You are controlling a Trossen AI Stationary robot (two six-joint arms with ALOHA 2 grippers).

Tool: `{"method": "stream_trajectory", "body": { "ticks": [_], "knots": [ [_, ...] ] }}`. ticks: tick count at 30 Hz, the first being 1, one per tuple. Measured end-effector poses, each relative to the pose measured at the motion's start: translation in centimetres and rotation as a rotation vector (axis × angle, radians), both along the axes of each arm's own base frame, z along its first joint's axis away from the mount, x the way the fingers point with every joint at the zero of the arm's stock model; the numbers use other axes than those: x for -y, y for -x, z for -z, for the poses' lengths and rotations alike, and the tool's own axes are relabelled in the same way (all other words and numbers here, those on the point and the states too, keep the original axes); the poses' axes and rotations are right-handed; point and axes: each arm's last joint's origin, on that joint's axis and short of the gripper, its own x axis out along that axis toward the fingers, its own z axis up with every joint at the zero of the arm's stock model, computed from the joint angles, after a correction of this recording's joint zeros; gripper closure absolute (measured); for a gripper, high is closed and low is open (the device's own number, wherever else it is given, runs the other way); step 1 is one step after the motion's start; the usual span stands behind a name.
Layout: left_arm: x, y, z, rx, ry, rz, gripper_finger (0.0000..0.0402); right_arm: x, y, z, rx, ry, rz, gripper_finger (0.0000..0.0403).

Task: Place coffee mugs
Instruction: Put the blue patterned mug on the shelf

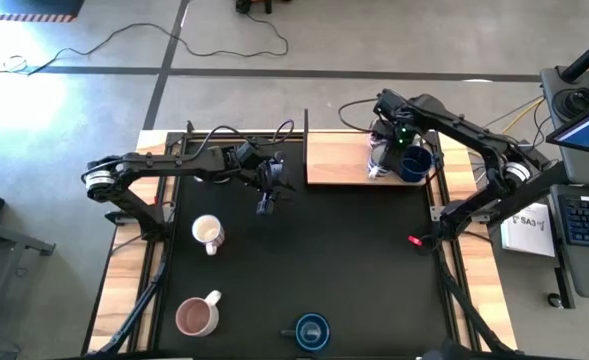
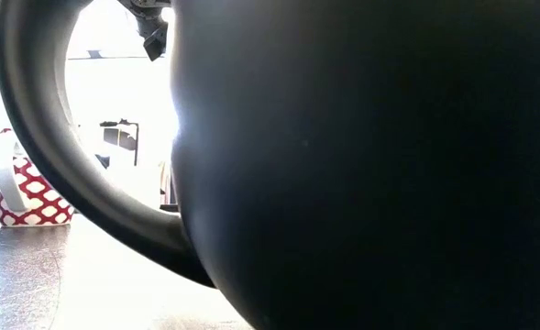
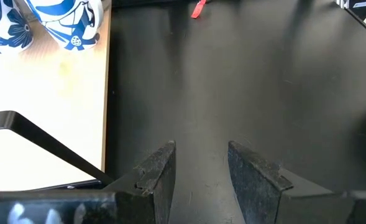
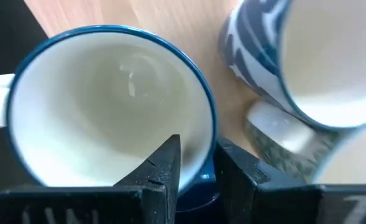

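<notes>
On the light wooden board (image 1: 339, 160) at the worktop's (image 1: 354, 260) far edge: right hand (image 4: 195, 168) open around the rim of a blue-rimmed, white-lined ceramic mug (image 4: 108, 99), near a blue-patterned mug (image 4: 307, 62). Left hand (image 3: 198, 177) released, over black mat.

A small red item (image 1: 414, 240) lies on the black mat (image 1: 354, 270) beside its right edge.

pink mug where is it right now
In the high view the pink mug stands on the black mat's near left corner, handle toward the white mug beyond it, with the dark blue mug to its right.
</notes>
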Motion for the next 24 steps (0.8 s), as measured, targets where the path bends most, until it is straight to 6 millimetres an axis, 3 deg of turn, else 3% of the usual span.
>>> {"method": "stream_trajectory", "body": {
  "ticks": [11, 16, 24],
  "knots": [
    [0.0, 0.0, 0.0, 0.001, -0.003, 0.002, 0.0274, -2.9, 0.0, -3.1, 0.261, -0.029, 0.049, 0.0339],
    [0.0, 0.0, 0.0, 0.001, -0.003, 0.002, 0.0274, -3.1, 0.1, -3.2, 0.196, 0.052, 0.085, 0.0342],
    [0.0, 0.0, 0.0, 0.001, -0.003, 0.002, 0.0274, -3.7, -0.6, -3.2, 0.325, -0.112, 0.098, 0.0348]
  ]
}}
